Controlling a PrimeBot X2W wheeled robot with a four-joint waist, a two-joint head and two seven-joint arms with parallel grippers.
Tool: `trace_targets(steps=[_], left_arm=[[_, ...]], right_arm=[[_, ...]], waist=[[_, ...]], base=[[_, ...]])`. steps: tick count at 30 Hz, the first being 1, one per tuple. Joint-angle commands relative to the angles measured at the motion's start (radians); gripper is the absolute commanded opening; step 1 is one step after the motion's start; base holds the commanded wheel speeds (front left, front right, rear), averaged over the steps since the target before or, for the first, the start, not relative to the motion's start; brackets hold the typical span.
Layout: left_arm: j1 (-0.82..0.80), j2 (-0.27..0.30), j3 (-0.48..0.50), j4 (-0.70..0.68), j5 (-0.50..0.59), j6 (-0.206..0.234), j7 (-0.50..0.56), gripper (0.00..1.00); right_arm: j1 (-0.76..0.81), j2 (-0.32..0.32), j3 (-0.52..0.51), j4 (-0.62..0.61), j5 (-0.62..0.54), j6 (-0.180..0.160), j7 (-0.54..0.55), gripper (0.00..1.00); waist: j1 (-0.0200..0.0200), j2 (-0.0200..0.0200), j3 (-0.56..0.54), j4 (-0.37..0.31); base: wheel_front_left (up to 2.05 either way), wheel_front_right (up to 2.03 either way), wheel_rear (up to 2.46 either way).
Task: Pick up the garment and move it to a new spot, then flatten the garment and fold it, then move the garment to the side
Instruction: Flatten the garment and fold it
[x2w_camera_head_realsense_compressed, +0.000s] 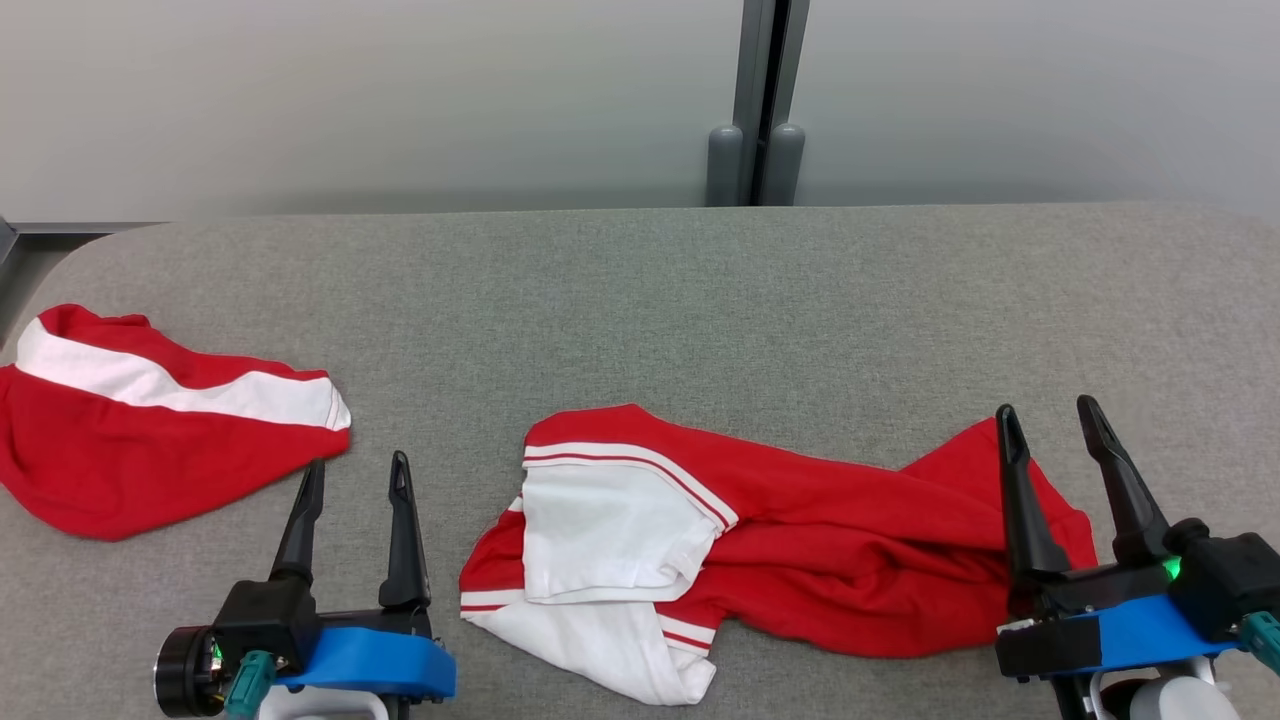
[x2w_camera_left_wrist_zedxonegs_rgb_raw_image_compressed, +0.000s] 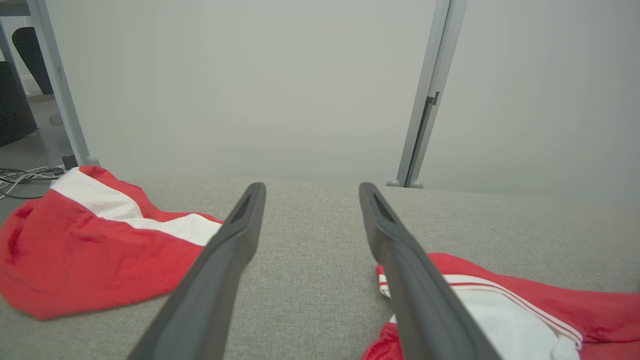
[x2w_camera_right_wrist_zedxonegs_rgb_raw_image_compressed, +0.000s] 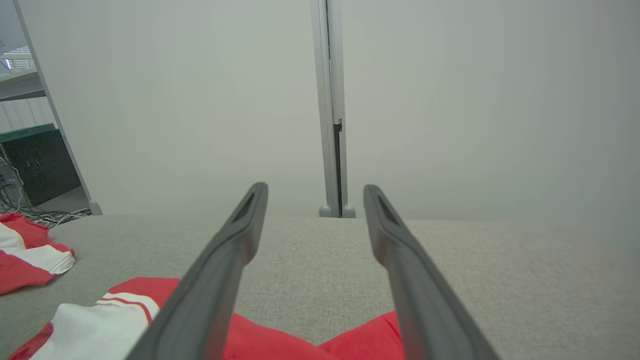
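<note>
I am seeing the red and white garment (x2w_camera_head_realsense_compressed: 820, 545) lying crumpled on the grey tabletop (x2w_camera_head_realsense_compressed: 700, 300), at the near middle. My right gripper (x2w_camera_head_realsense_compressed: 1046, 406) is standing open at its right end, holding nothing. My left gripper (x2w_camera_head_realsense_compressed: 359, 462) is also open and empty, between this garment and a second red and white garment (x2w_camera_head_realsense_compressed: 130, 450) at the left.

1. Looks like a robotics lab or test bay in an office-type building, not a home.
2. The work surface is a wide table (x2w_camera_head_realsense_compressed: 640, 290) covered in plain grey fabric, with rounded corners.
3. Behind it are pale partition panels (x2w_camera_head_realsense_compressed: 380, 100), joined by a grey metal post (x2w_camera_head_realsense_compressed: 757, 90) on feet.
4. Off to the side: loose cables (x2w_camera_left_wrist_zedxonegs_rgb_raw_image_compressed: 20, 176) on the floor, a dark equipment box (x2w_camera_right_wrist_zedxonegs_rgb_raw_image_compressed: 35, 165) with tiny lit dots, and a dark chair (x2w_camera_left_wrist_zedxonegs_rgb_raw_image_compressed: 30, 45), blurred.
</note>
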Motion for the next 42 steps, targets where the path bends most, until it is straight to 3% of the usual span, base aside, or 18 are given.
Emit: trace_targets(steps=[1, 9, 18, 40, 41, 42], left_arm=[[0.006, 0.000, 0.002, 0.002, 0.007, -0.006, -0.003, 1.00], [-0.021, 0.000, -0.079, 0.073, 0.032, -0.048, -0.003, 1.00], [-0.061, 0.000, -0.163, 0.251, 0.019, -0.070, -0.003, 1.00], [-0.118, 0.000, -0.201, 0.484, -0.050, -0.074, -0.002, 1.00], [-0.123, 0.000, -0.210, 0.503, -0.054, -0.076, -0.002, 0.43], [-0.130, 0.000, -0.217, 0.518, -0.059, -0.078, 0.000, 0.27]], right_arm=[[0.013, 0.003, 0.001, 0.006, -0.007, 0.000, 0.000, 1.00], [-0.003, 0.008, 0.018, 0.052, -0.005, 0.000, 0.000, 1.00], [-0.031, 0.004, 0.040, 0.087, 0.002, 0.000, 0.000, 1.00], [-0.044, -0.002, 0.055, 0.120, 0.014, 0.000, 0.000, 1.00], [-0.043, -0.003, 0.055, 0.121, 0.014, 0.000, 0.000, 1.00], [-0.042, -0.003, 0.055, 0.122, 0.015, 0.000, 0.000, 1.00]], waist=[[0.0000, 0.0000, 0.001, -0.001], [0.0000, 0.0000, 0.012, -0.025], [0.0000, 0.0000, 0.034, -0.072], [0.0000, 0.0000, 0.046, -0.114], [0.0000, 0.0000, 0.044, -0.114], [0.0000, 0.0000, 0.044, -0.113]], base=[[0.00, 0.00, 0.00], [0.00, 0.00, 0.00], [0.00, 0.00, 0.00], [0.00, 0.00, 0.00], [0.00, 0.00, 0.00], [0.00, 0.00, 0.00]])
